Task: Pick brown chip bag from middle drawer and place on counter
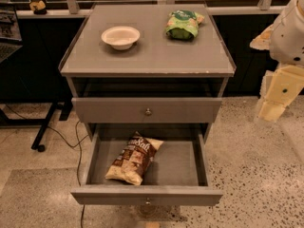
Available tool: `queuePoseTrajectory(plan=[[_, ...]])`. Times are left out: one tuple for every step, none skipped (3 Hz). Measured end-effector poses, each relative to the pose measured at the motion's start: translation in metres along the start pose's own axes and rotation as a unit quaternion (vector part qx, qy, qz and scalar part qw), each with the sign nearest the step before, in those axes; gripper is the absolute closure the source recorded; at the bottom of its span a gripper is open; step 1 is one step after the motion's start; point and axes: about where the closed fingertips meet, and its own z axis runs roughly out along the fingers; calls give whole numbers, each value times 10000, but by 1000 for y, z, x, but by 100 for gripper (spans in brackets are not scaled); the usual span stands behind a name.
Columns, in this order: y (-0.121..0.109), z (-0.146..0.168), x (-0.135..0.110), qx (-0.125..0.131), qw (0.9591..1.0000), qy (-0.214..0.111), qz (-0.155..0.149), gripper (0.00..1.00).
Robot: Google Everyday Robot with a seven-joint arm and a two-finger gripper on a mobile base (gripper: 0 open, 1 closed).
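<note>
The brown chip bag [134,158] lies flat in the open middle drawer [147,195], left of the drawer's centre, with its top end pointing to the back right. The drawer is pulled fully out toward me. The counter [152,51] is the grey top of the cabinet above it. My gripper [271,109] hangs at the right edge of the view, beside the cabinet and higher than the counter. It is well apart from the bag and holds nothing that I can see.
A white bowl [120,36] sits at the counter's left and a green snack bag [182,24] at its back right. The upper drawer front [147,110] is shut. A cable [71,141] runs over the floor on the left.
</note>
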Motion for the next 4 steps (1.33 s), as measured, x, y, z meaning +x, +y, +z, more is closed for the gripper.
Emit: queuePoseTrajectory(plan=[[1, 1, -3, 27, 10000, -80, -28, 0], [7, 16, -11, 37, 9985, -548, 55, 0], [8, 39, -30, 130, 9893, -1333, 579, 0], [0, 61, -51, 292, 9738, -1895, 1226, 0]])
